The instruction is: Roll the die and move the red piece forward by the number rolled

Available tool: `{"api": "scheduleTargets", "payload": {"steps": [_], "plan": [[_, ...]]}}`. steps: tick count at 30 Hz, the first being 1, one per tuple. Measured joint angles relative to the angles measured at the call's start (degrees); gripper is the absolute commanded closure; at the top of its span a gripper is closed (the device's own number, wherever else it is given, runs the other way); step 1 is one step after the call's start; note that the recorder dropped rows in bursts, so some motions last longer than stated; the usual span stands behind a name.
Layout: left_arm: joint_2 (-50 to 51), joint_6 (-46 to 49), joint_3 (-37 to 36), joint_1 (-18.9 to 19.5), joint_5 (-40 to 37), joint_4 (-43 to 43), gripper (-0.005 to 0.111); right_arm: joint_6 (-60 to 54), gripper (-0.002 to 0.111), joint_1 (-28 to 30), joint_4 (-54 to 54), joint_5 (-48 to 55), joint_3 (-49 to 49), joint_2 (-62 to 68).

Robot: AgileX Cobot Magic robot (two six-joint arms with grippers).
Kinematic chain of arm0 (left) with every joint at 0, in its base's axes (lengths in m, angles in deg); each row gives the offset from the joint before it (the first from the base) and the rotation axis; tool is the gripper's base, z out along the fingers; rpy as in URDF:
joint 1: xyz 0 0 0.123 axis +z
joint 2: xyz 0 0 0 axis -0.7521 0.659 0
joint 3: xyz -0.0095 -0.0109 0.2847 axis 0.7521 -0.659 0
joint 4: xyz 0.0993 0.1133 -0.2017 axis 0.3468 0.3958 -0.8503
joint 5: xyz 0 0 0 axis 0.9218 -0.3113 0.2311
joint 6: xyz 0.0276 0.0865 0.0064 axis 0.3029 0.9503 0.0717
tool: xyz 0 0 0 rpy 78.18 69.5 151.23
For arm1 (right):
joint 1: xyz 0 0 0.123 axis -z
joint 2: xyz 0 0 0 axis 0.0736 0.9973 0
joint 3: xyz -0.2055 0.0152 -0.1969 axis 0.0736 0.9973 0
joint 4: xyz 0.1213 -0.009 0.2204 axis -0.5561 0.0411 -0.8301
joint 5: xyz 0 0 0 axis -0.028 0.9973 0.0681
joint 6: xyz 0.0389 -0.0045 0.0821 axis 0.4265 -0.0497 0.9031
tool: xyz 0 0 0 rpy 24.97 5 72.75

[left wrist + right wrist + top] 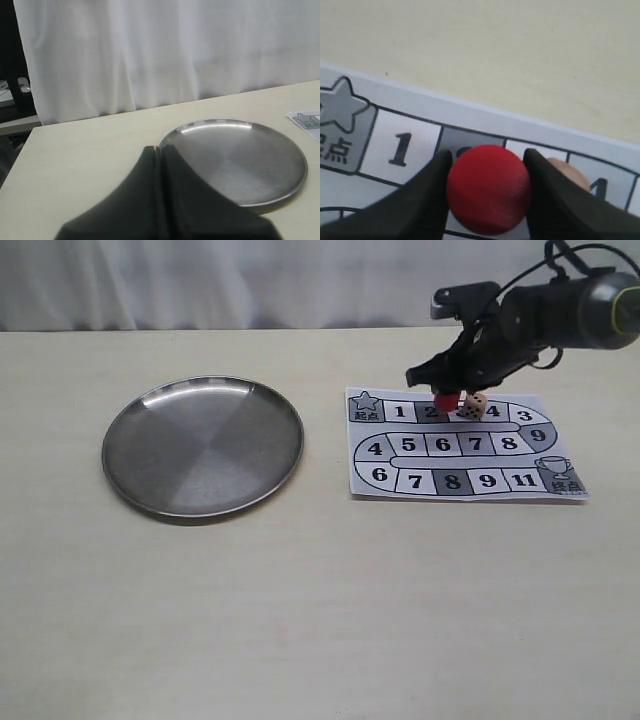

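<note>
The red piece point(445, 400) point(487, 189) is held between the black fingers of my right gripper point(447, 394) point(487, 192), which is shut on it over the grey square 2 of the paper board point(520, 480) point(400, 147). The pale die point(472, 407) sits on the board just right of the peg, near square 4; in the right wrist view only a beige corner of the die point(567, 172) shows behind one finger. My left gripper point(160, 152) is shut on nothing, hanging near the steel plate, out of the exterior view.
A round steel plate point(140, 420) point(295, 165) lies left of the board. A white curtain backs the table. The board's corner with the star square point(307, 120) shows in the left wrist view.
</note>
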Motion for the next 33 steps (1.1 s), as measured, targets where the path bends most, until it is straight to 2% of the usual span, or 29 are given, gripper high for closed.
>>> {"api": "scheduleTargets", "payload": {"steps": [6,11,19,27,33], "plan": [[0.0,0.0,0.0,0.0,0.0,0.0,0.107,0.0,0.104,0.0,0.0,-0.71,0.0,-7.85],[0.0,0.0,0.0,0.0,0.0,0.0,0.107,0.0,0.104,0.0,0.0,-1.34,-0.1,-9.35],[0.0,0.0,0.0,0.0,0.0,0.0,0.107,0.0,0.104,0.15,0.0,-1.34,-0.1,-4.16],[0.0,0.0,0.0,0.0,0.0,0.0,0.107,0.0,0.104,2.76,-0.17,-0.56,-0.1,3.61],[0.0,0.0,0.0,0.0,0.0,0.0,0.107,0.0,0.104,2.99,-0.45,-1.54,-0.62,4.3]]}}
